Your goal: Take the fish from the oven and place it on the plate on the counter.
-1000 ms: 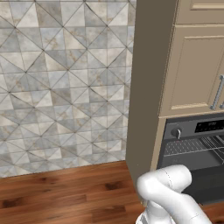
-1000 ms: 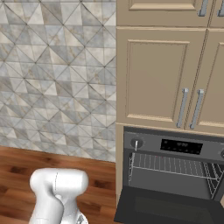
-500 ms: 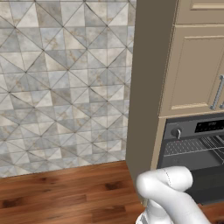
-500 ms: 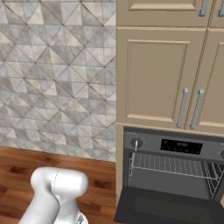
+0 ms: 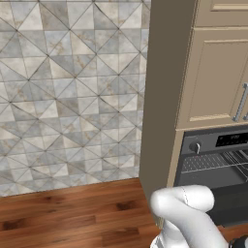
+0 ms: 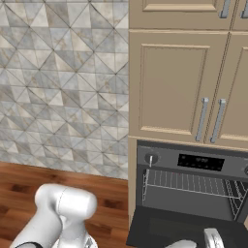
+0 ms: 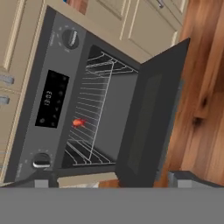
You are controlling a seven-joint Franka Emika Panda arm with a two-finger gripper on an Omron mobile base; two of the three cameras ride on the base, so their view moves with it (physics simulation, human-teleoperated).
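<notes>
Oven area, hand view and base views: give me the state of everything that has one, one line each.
oven: door open, wire rack inside.
fish: on the rack inside the oven, not yet grasped.
gripper: open, empty, short of the oven.
cabinet doors: shut.

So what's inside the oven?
The oven has its door open. Inside are metal wire racks, and a tiny red-orange fish lies on one well back from its front edge. The control panel hides part of the inside, so anything behind it can't be seen.
</notes>
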